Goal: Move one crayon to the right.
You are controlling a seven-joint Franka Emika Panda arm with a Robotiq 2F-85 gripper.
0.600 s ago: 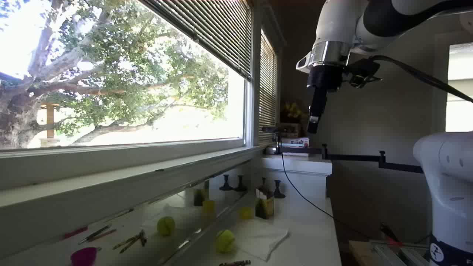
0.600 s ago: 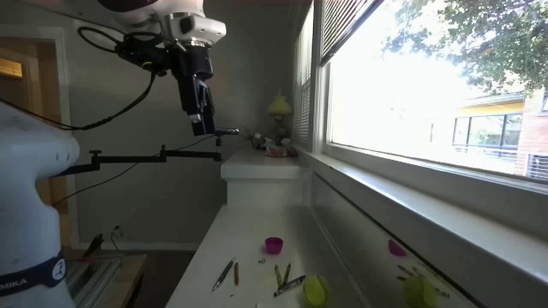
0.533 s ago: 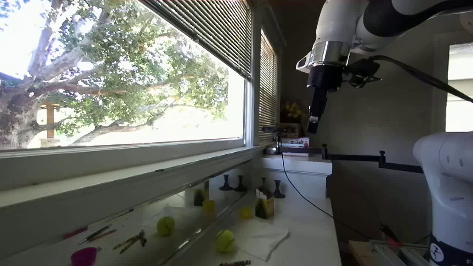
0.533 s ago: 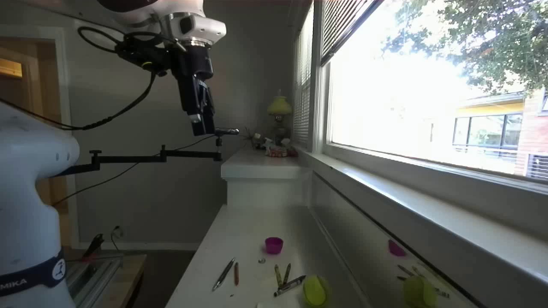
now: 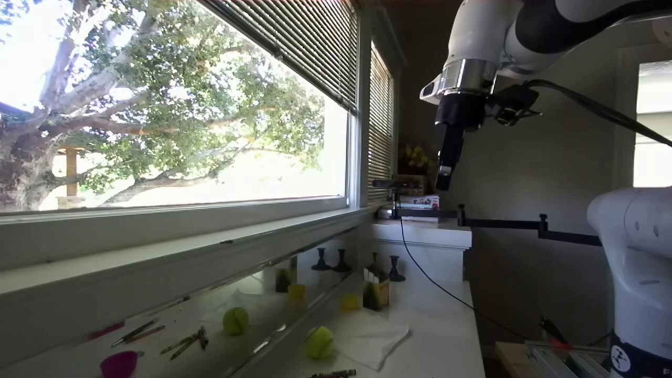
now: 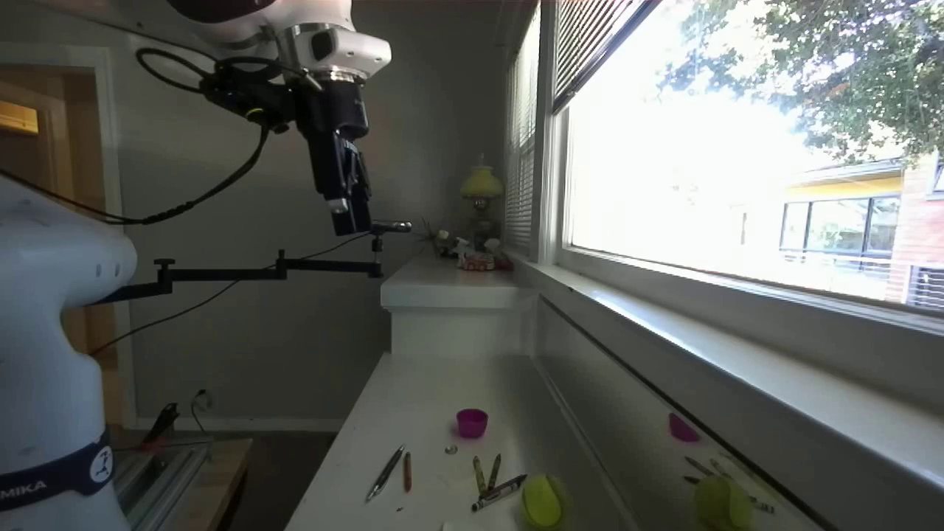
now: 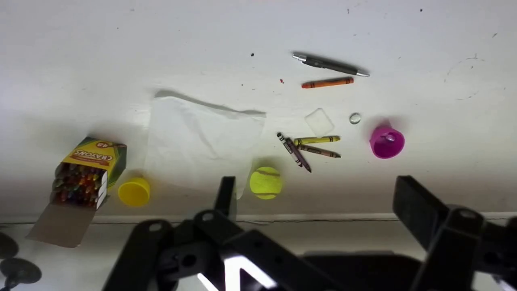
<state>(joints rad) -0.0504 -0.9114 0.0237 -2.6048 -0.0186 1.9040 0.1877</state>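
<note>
Hand spread wide, hardly moved

It has shifted only by a trace, high above the white surface; no crayon appears displaced. In the wrist view, one orange wax crayon lies upper right of centre, four slim varicoloured crayons clustered below it. So the task seems not begun.

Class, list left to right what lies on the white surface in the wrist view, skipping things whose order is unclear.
Crayon box, yellow cup, white sheet, tennis ball, yellow crayon, small round piece, magenta cup.
</note>
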